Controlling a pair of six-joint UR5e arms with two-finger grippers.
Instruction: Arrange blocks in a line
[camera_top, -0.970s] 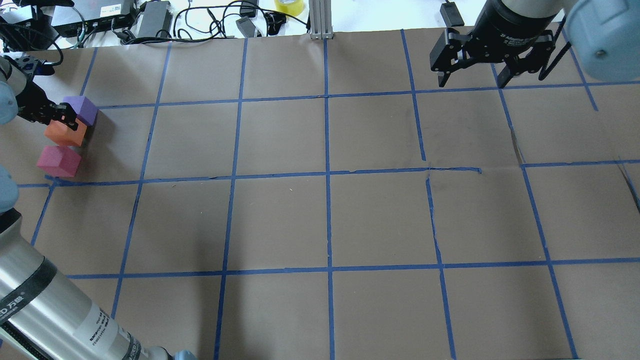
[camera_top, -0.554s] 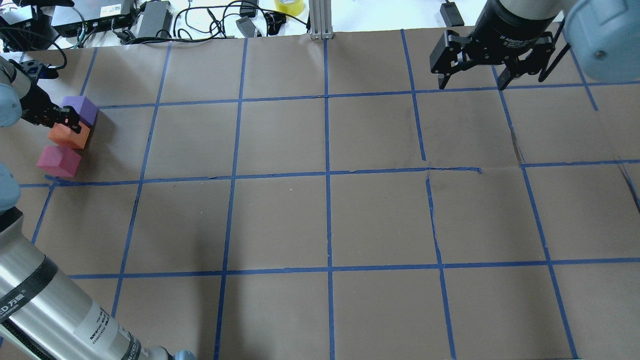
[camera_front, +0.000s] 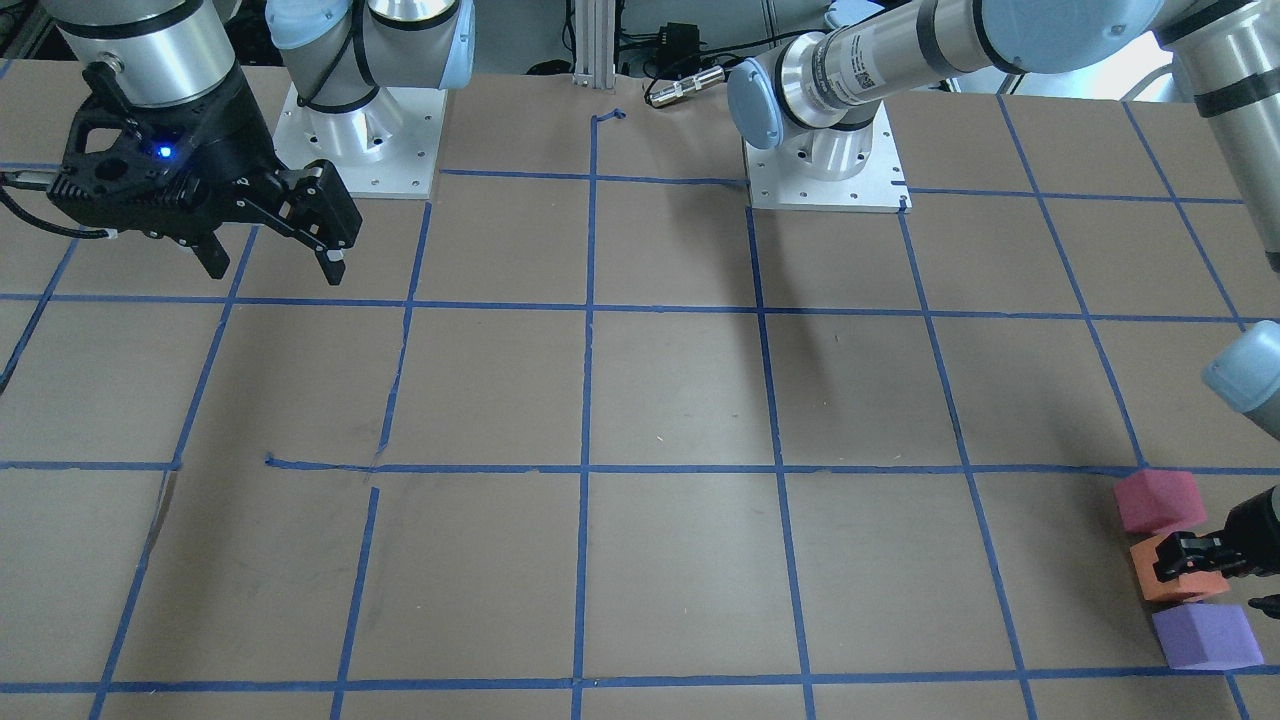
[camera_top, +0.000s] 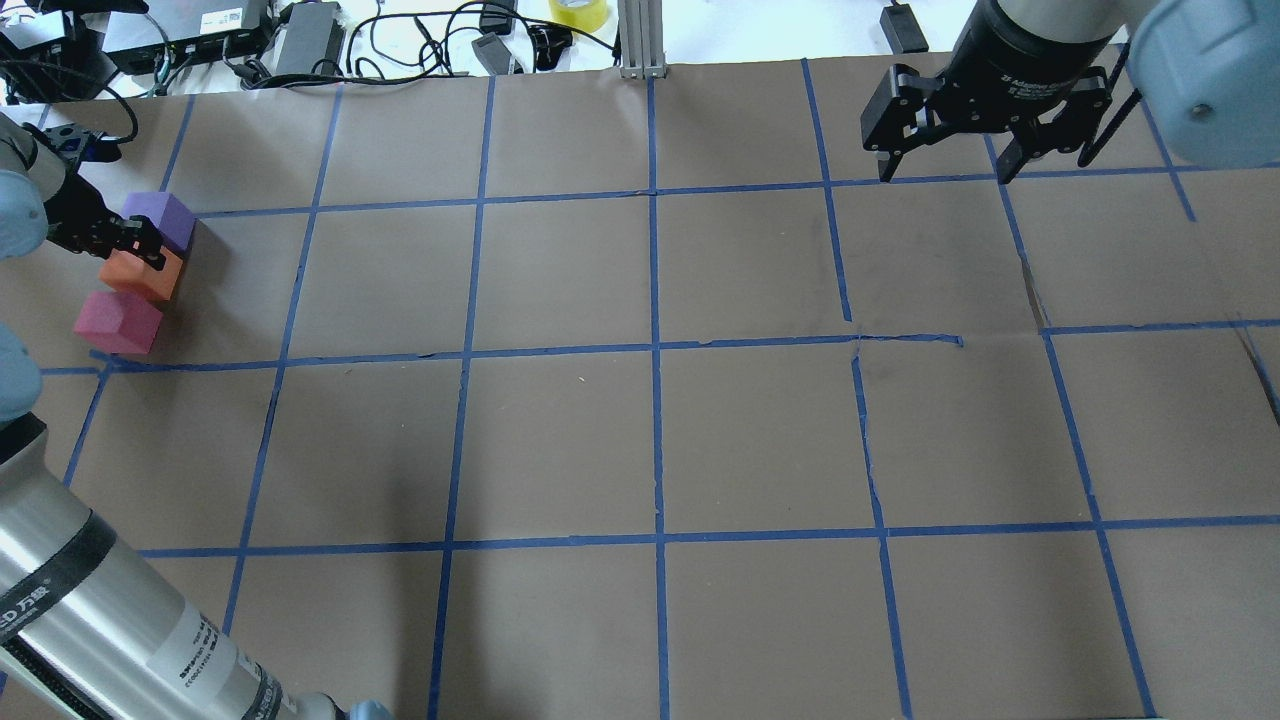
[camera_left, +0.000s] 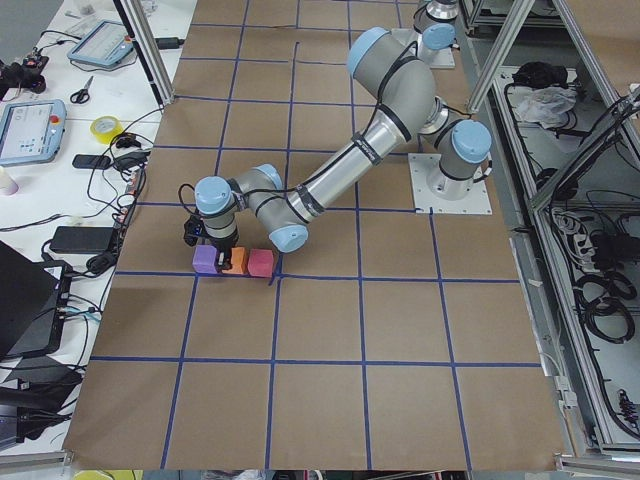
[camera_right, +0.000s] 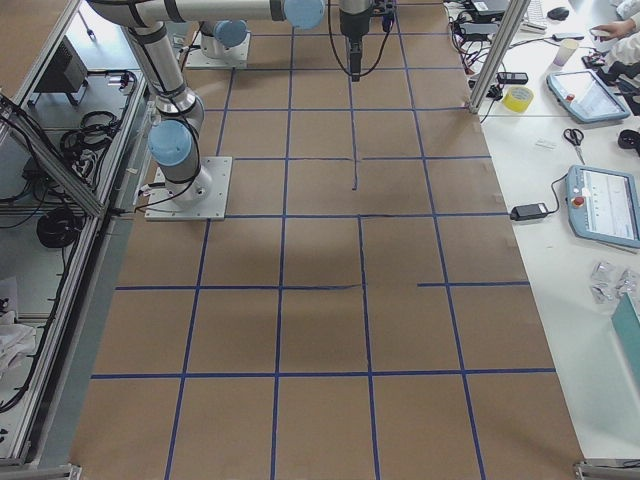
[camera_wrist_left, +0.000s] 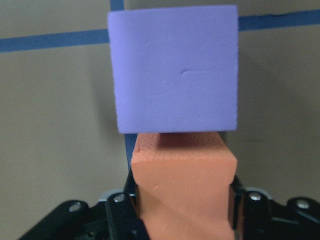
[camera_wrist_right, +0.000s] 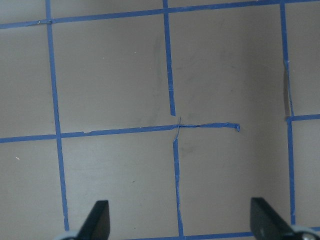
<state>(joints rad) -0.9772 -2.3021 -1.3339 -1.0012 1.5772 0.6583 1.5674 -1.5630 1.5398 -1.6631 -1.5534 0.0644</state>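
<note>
the table (camera_top: 560, 440), brown paper under a blue tape grid, carries everything. the right gripper (camera_top: 945, 168) hangs over its far right part, jaws wide apart, nothing between them. the left gripper (camera_top: 135, 245) is at the far left edge. its wrist camera shows the fingers (camera_wrist_left: 125, 207) clamped on the orange block (camera_wrist_left: 182, 185), which touches the purple block (camera_wrist_left: 175, 67). the overhead view adds the pink block (camera_top: 118, 322) just beside the orange one, all three in a row.

Table (camera_top: 560, 440) covered in brown paper, divided into squares by blue tape lines (camera_top: 657, 440). At its far edge: an aluminium post (camera_top: 640, 38), a yellow tape roll (camera_top: 579, 11) and tangled black cables (camera_top: 420, 35). Alongside lie a tablet (camera_right: 603, 205) and scissors (camera_right: 573, 140).
</note>
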